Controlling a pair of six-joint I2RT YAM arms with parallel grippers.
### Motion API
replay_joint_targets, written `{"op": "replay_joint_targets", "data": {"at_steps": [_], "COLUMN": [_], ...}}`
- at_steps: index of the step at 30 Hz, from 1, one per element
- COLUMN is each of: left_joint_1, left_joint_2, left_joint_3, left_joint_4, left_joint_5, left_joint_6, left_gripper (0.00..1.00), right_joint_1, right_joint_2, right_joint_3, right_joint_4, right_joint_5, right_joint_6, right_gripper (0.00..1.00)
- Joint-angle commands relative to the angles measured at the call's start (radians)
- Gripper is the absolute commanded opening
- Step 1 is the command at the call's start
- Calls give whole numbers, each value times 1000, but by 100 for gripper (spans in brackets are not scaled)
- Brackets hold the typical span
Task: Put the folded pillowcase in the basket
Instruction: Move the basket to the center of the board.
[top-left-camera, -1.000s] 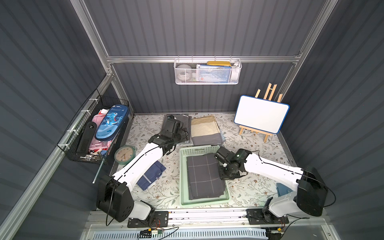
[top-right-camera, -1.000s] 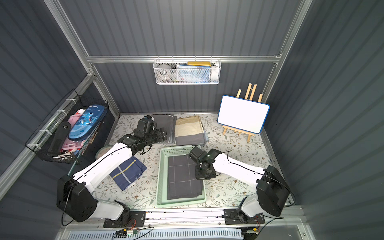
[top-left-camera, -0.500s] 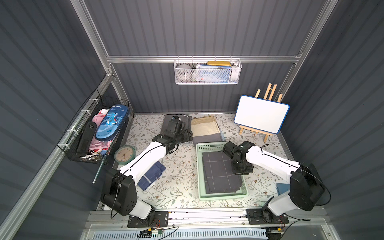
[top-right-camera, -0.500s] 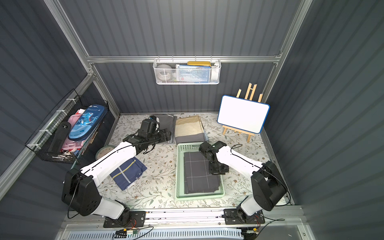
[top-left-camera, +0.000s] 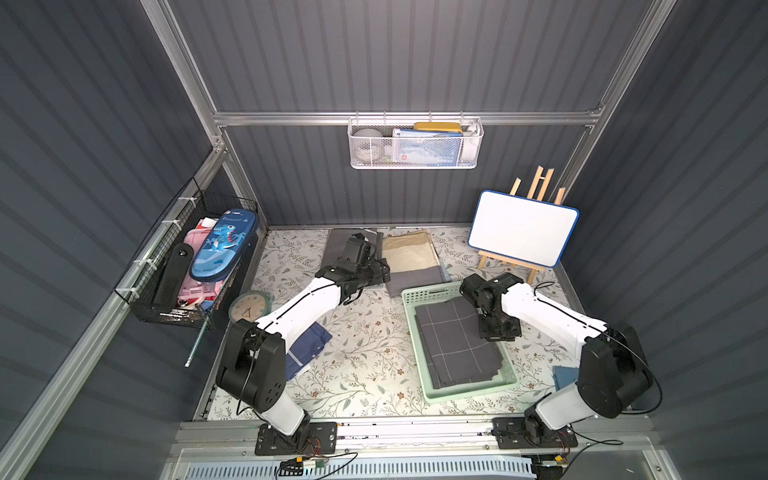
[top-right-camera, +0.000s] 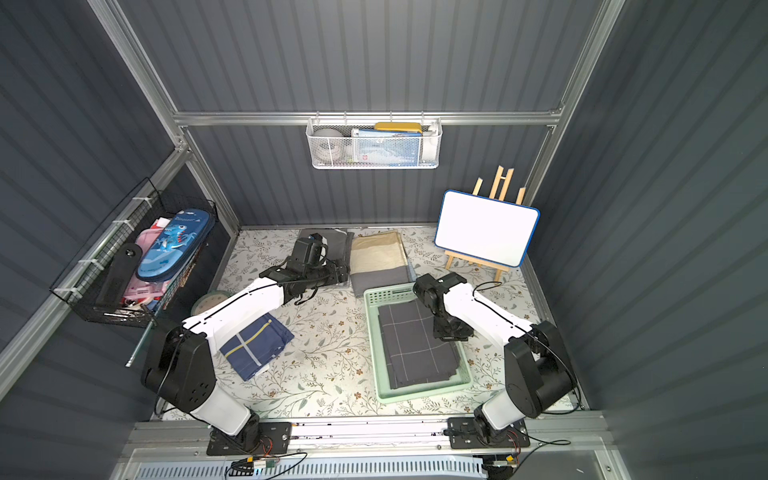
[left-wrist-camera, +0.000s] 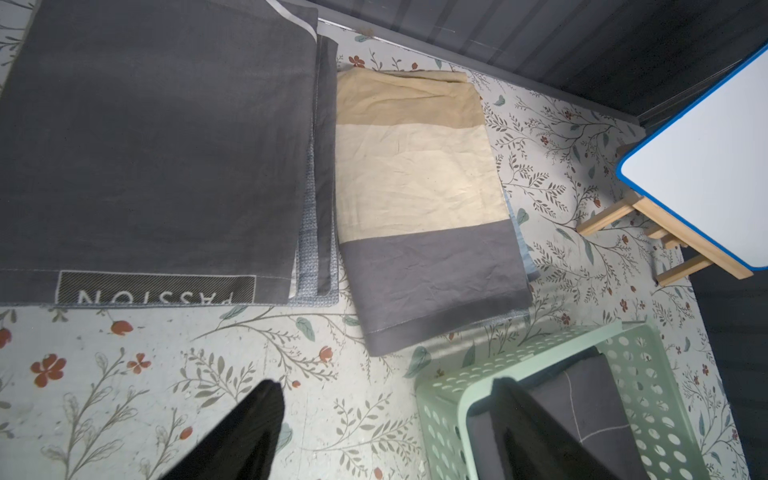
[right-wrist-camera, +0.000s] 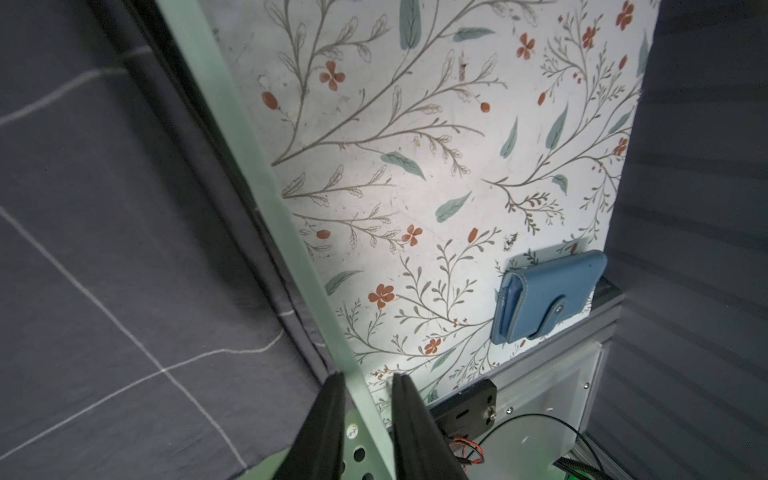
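Seemingly the placing is still to come, though a folded dark grey cloth with thin white checks (top-left-camera: 455, 345) lies flat inside the shallow mint-green perforated plastic basket (top-left-camera: 428, 293), lower right of centre. The right tool (right-wrist-camera: 368, 380) straddles its rim, jaws narrowly apart, and need only lift clear; the left tool (left-wrist-camera: 384, 384) hangs wide apart, empty.
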Motion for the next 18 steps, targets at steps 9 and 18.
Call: {"op": "replay_joint_targets", "data": {"at_steps": [9,18], "left_joint_1": [5,6], "left_joint_2": [129,344], "left_joint_3": [124,277], "left_joint_4": [5,23], "left_joint_5": [3,99], "left_joint_6": [33,22], "left_gripper": [84,84], "right_joint_1": [-108,-274], "right_joint_2": [-12,-54], "right_joint_3": [-62,-70], "right_joint_4": [21,35], "right_joint_5": [-10,-28], "right_joint_6": [-48,-72], "right_gripper": [23,21]}}
